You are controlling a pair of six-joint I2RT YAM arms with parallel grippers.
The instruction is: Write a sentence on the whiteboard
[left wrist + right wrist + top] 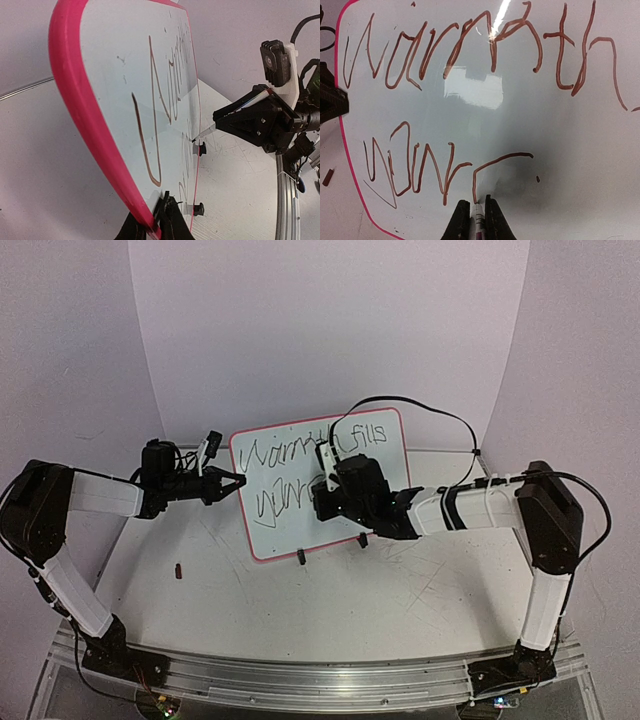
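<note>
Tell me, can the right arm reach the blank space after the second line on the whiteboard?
Probably yes. The right gripper holds the marker with its tip on the whiteboard right there, and the space beside it is bare. The left gripper grips the left edge.

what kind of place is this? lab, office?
Probably a robotics lab cell: plain lilac flat walls enclose a scratched grey tabletop, with a bare aluminium mounting rail along its near edge.
</note>
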